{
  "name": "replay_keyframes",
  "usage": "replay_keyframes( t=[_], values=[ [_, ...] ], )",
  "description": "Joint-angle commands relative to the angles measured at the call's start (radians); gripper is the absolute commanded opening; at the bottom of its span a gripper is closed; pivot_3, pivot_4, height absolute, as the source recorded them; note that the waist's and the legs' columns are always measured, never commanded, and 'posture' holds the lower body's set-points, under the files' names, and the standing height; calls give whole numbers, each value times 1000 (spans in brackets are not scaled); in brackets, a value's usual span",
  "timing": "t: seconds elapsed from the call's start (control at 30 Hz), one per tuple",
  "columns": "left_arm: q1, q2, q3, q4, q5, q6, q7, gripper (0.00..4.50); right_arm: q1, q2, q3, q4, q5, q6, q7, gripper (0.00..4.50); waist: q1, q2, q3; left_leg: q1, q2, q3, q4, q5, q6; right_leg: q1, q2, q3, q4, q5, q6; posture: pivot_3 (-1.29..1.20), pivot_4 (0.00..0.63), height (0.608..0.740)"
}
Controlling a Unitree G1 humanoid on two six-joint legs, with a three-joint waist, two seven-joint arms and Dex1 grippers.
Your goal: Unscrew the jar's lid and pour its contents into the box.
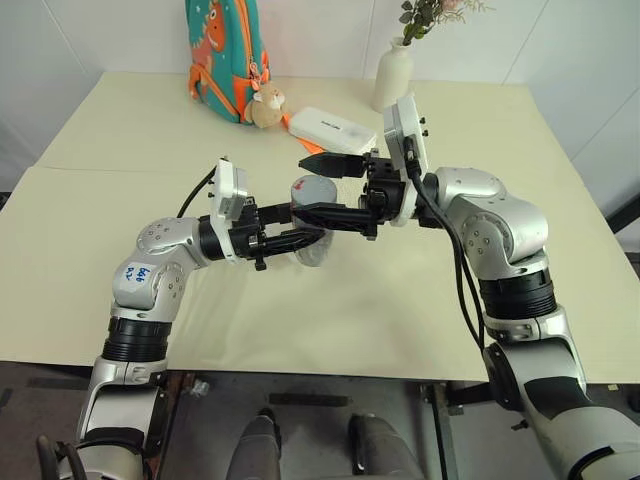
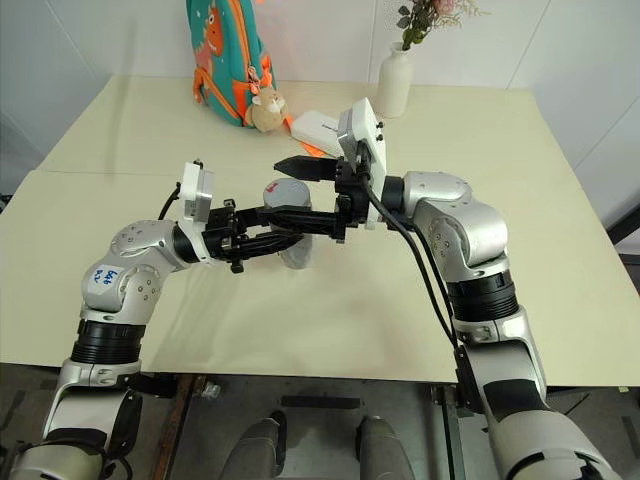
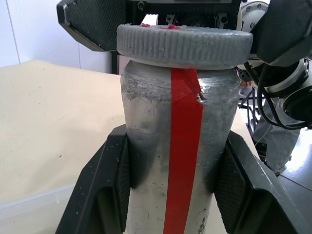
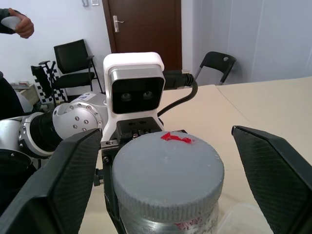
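Left gripper (image 3: 170, 190): fingers clenched on the jar (image 3: 178, 146), holding it upright above the middle of the tabletop (image 1: 120, 220). Red stripe runs down the jar's side. Lid (image 4: 165, 168) grey, ribbed, seated on the jar's mouth. Right gripper (image 4: 165, 161): fingers spread wide, one on each side of the lid, not touching it. A clear box (image 3: 34, 207) lies on the tabletop below the jar. White vase (image 1: 392, 75) stands near the far edge.
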State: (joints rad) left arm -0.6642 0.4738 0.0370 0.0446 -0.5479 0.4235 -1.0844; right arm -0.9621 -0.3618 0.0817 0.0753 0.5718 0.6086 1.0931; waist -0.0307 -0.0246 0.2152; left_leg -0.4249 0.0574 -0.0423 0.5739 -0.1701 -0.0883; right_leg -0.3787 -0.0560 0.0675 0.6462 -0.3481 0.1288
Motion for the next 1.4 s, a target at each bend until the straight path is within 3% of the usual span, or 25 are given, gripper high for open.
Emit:
replay_keyframes(
  t=[0.03,0.17,0.37,0.5,0.63,0.83,1.0,1.2,1.4],
  values=[
    [-28,1,13,-27,-14,-19,-5,1890,-21,-3,-5,-25,11,-10,21,3629,0,0,0,0,0,0,0,0,0,0,0,0,0,0,0,0,150,740],
    [-22,5,12,-26,-13,-22,-13,1890,-3,0,-26,-48,38,17,14,2569,0,0,0,0,0,0,0,0,0,0,0,0,0,0,0,0,150,740],
    [1,11,18,-40,-11,-25,-14,1890,-21,40,-92,-79,136,101,-54,2569,-1,0,0,0,0,0,0,0,0,0,0,0,0,0,0,0,150,740],
    [-3,8,18,-26,-6,-37,-12,1890,-64,103,-233,-72,334,252,-192,2569,0,0,0,0,1,0,0,0,0,0,0,0,1,0,0,0,150,740],
    [0,7,17,-28,-6,-41,-8,1890,-54,89,-256,-107,363,273,-239,2569,1,0,0,0,1,0,0,0,0,0,0,0,0,0,0,0,150,740],
    [-1,13,41,-21,-12,-47,8,1890,135,-63,-271,-203,154,77,-294,2569,8,0,0,-2,0,0,0,-1,1,0,0,0,-3,0,0,0,150,740],
    [-3,28,68,0,-12,-58,14,1890,448,-155,-299,-195,-50,-165,-327,2569,4,0,0,-3,-1,0,0,-1,2,-1,0,1,-3,-1,1,0,150,740],
    [-8,32,84,17,-11,-57,21,1890,647,-83,-334,-36,-177,-404,-436,2569,-11,0,0,-1,-1,3,1,-2,1,-1,0,5,0,-2,2,0,150,740],
    [-35,23,73,40,-5,-65,19,1890,640,-38,-326,107,-228,-518,-478,2569,-13,0,0,2,-1,3,2,-1,1,2,1,7,1,-1,3,0,150,740]
  ],
)
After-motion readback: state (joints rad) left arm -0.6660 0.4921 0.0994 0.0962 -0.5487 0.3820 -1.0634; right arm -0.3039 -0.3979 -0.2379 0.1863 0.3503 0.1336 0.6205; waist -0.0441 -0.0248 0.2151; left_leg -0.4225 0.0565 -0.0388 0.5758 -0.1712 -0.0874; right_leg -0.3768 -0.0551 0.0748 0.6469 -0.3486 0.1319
